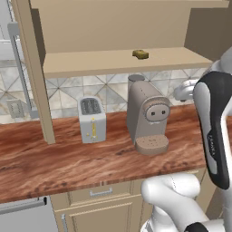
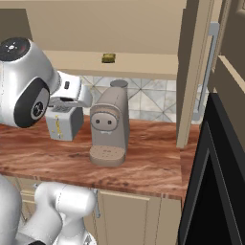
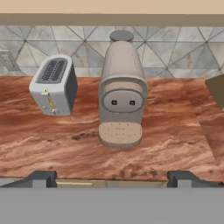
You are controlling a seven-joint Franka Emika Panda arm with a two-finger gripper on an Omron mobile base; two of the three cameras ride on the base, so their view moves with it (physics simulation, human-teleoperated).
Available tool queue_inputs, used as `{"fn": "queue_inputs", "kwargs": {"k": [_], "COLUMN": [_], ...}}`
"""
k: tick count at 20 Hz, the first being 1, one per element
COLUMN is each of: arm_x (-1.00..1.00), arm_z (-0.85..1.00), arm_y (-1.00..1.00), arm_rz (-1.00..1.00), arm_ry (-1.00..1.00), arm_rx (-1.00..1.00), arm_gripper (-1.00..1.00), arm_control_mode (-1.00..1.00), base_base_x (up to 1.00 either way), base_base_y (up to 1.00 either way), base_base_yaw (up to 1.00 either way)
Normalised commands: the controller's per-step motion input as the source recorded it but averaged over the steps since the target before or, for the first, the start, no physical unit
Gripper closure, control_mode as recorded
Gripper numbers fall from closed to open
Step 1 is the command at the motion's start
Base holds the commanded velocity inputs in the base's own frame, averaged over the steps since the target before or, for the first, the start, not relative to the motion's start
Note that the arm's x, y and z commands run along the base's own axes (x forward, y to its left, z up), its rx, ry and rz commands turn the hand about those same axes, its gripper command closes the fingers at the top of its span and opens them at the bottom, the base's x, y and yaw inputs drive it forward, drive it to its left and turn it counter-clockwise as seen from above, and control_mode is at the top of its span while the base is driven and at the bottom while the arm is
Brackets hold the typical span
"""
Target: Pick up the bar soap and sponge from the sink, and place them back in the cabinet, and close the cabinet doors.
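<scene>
The gripper shows two dark fingertips at the bottom of the hand view, set wide apart and holding nothing. Above them at frame centre stands a coffee machine on the wooden counter, with a toaster to its left. In the left base view, the sponge lies on the cabinet shelf, upper centre; its door stands open at left.

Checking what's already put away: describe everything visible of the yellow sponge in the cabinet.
The small mustard-yellow, brownish blocky sponge lies flat on the bottom shelf of the open tan wooden wall cabinet, around the middle of the shelf's depth. It looks soft and slightly rough, with a darker side face. It sits alone, touching only the shelf board, directly above the taupe coffee machine on the counter.
</scene>
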Motion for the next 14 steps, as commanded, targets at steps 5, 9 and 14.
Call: {"fn": "queue_inputs", "kwargs": {"k": [5,9,14], "arm_x": [0.00,-0.02,-0.16], "arm_z": [-0.38,-0.03,0.00], "arm_y": [0.00,0.00,0.00], "arm_rz": [0.00,0.00,0.00], "arm_ry": [0.00,0.01,0.00], "arm_rx": [0.00,0.00,0.00], "arm_gripper": [-1.00,-1.00,-1.00], "arm_control_mode": [-1.00,-1.00,-1.00], "base_base_x": [0.00,0.00,0.00], "base_base_y": [0.00,0.00,0.00], "base_base_yaw": [0.00,0.00,0.00]}}
